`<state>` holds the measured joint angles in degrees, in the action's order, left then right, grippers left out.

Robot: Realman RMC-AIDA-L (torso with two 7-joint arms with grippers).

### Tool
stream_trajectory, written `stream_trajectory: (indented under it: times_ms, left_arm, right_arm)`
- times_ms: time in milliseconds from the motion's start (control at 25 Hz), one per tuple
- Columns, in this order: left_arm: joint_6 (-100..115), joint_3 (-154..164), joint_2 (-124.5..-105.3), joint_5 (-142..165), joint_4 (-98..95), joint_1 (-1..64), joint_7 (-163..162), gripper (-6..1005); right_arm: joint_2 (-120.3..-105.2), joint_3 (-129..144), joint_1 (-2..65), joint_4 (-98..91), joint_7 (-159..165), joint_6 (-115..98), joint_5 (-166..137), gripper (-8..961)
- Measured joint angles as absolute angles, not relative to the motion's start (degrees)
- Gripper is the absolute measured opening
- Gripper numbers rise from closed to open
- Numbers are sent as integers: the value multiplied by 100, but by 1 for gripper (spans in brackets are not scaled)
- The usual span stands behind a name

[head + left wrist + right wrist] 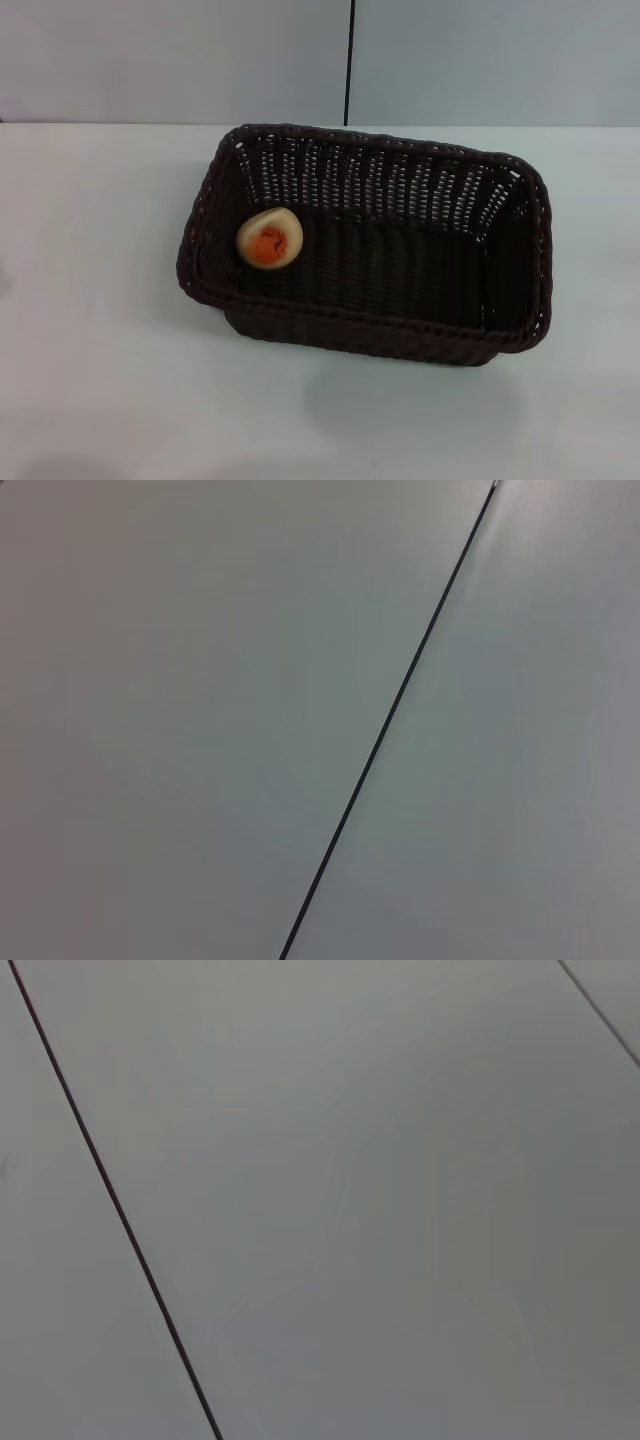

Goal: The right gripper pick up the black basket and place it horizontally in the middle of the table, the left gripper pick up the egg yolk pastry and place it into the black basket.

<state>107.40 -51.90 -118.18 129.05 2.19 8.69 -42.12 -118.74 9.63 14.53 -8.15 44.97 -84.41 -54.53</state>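
Note:
The black basket [400,180] lies lengthwise across the middle of the white table [90,300] in the head view. The egg yolk pastry [269,239] lies inside it at its left end, orange centre up, against the left wall. Neither gripper shows in any view. Both wrist views show only a plain grey panelled surface with a thin dark seam.
A grey wall with a dark vertical seam [349,60] stands behind the table's far edge. Bare white tabletop lies on all sides of the basket.

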Motion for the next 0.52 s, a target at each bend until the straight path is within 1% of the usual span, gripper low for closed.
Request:
stream_trajectory:
  times_ms: [120, 360, 480, 520]
  left_arm:
    - [10760, -5209, -11813, 12907, 220, 866, -4212, 24]
    - [10763, -5295, -11822, 12898, 220, 862, -4247, 106]
    - [10768, -5403, -11838, 12890, 223, 861, -4291, 287]
    - [10770, -5420, -11839, 12887, 231, 861, -4304, 287]
  right_arm:
    - [-11879, 903, 1439, -810, 4645, -8458, -5449, 603]
    - [-11882, 884, 1433, -808, 4725, -8459, -5448, 603]
    - [-11883, 884, 1435, -808, 4726, -8461, -5448, 603]
    - [-11883, 885, 1436, -808, 4726, -8461, -5448, 603]
